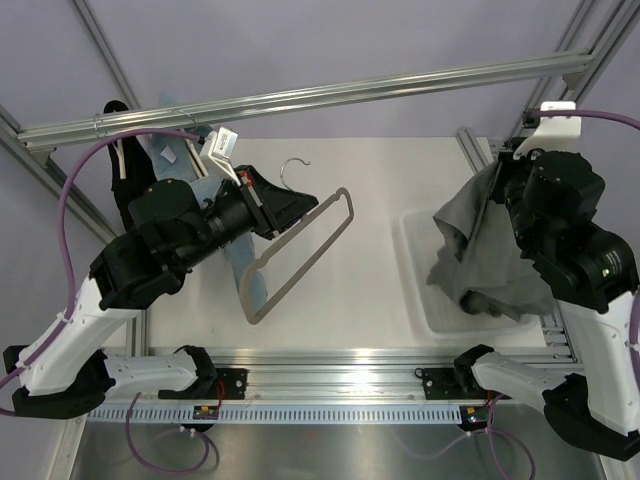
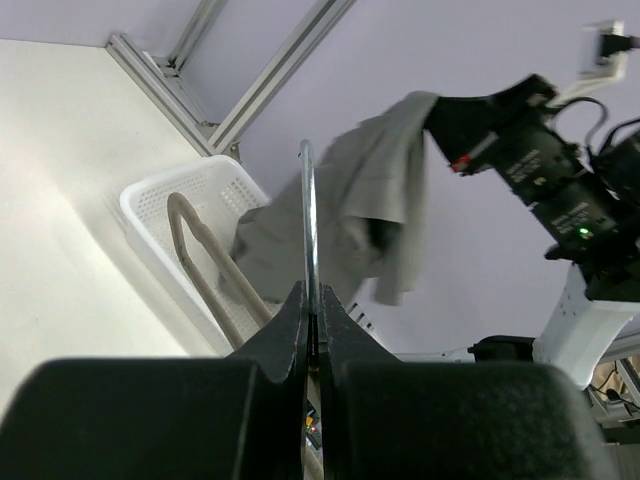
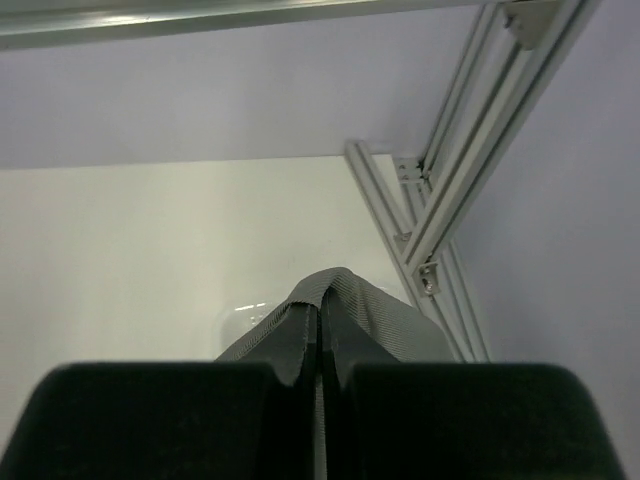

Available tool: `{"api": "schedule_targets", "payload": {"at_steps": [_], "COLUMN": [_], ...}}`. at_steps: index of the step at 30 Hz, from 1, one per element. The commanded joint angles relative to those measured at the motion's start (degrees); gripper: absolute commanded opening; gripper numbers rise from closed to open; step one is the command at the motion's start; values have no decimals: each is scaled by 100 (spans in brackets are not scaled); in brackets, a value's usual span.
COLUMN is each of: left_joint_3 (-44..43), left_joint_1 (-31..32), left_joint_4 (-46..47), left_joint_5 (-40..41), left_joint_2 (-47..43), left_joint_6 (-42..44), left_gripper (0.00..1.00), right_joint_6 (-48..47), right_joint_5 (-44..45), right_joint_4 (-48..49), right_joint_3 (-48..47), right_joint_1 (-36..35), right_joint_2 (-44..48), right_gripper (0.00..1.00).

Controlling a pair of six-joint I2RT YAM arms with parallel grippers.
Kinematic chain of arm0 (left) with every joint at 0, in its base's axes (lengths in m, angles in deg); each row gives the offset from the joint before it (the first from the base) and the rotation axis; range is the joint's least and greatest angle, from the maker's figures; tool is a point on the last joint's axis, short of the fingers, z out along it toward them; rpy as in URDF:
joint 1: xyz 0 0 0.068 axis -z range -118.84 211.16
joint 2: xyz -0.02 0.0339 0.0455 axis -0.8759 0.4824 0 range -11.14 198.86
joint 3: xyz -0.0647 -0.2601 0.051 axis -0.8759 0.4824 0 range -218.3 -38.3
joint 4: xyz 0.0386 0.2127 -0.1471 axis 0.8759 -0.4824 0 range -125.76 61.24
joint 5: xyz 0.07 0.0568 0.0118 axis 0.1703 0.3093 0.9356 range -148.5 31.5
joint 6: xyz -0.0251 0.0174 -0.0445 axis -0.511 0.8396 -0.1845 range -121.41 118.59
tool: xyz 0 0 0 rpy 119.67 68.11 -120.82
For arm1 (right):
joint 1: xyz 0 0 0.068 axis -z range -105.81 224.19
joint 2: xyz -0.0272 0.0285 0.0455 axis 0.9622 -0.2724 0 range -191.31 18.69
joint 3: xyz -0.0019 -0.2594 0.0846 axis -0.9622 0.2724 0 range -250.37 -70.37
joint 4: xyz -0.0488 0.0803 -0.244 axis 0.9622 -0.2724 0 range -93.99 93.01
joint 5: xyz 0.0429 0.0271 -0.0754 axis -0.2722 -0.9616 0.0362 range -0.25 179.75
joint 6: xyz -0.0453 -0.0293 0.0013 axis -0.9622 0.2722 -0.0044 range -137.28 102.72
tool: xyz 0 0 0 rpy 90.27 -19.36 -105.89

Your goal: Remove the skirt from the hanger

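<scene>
Nearest the arm bases, the hanger [image 1: 300, 250] hung bare of cloth; its plastic triangle ran long-axis from near-left to far-right, with the wire hook [image 1: 293, 165] curling toward the far side; we could not tell whether its near corner touched the bench [image 1: 380, 170].

The left end effector [image 1: 300, 208] was clenched on the hook's thin wire; the left wrist view showed the fingers [image 2: 290, 320] closed flush around the wire stem [image 2: 308, 220].

To the right, the skirt [image 1: 480, 250] was clear of the hanger and well apart from it; it hung in grey folds, long axis roughly vertical, waist end up; the right end effector [image 3: 322, 315] was pinched tight on a ridge of the fabric [image 3: 335, 290]; the lower bulk sagged into the white basket [image 1: 410, 262].

Risks as we judged them:
- Part of the skirt overhung the basket's near-right rim; a release from this height could let the cloth slide out over that edge.
- The grip held only a small fold; it could slip free early if the arm jerked.
- The left grip was on round wire; the hanger could pivot or swing in it and strike the bench.

Farthest, at the left end of the rail [image 1: 300, 98], hung the jeans [image 1: 168, 150] and a black garment [image 1: 120, 185].
</scene>
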Motion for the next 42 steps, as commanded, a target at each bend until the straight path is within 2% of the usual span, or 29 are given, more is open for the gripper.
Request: {"api": "schedule_targets", "payload": {"at_steps": [1,6,8,17,22,26,31,33,35,36,37,38,39,42], "left_joint_3": [35,70,105,220,229,290,510,606,598,580,554,528,458,247], "left_joint_1": [18,18,10,18,18,18,18,36,97,124,193,238,290,527], "left_joint_4": [353,326,335,291,282,317,318,274,90,11,-155,-227,-306,-613], "left_joint_5": [13,49,57,49,31,5,101,224,399,591,689,951,1093,1776], "left_joint_2": [-59,-164,-191,-279,-279,-270,-305,-305,-279,-253,-192,-147,-103,177], "left_joint_6": [-52,-52,-70,-87,-96,-122,-122,-87,-26,53,88,132,211,387], "left_gripper": [0,0,0,0,0,0,0,0,0,0,0,0,0,0], "right_joint_6": [349,244,235,682,1192,1886,3282,3934,4049,4084,4102,4015,4006,3980], "right_joint_5": [-305,-262,-139,240,214,-329,-1262,-1727,-2176,-2186,-2134,-2220,-2238,-2203], "right_joint_4": [410,305,304,542,147,-311,57,268,453,384,270,147,33,-188], "right_joint_3": [-329,-1093,-1016,1372,2043,2813,4432,5039,5408,5410,5340,5078,4858,3822], "right_joint_1": [45,72,98,536,941,1144,1153,1153,1153,1153,1153,1144,1135,1109], "right_joint_2": [25,-256,-257,710,904,763,983,870,729,571,552,578,761,1297], "right_gripper": [0,0,0,0,0,0,0,16,45,70,79,95,99,99]}}
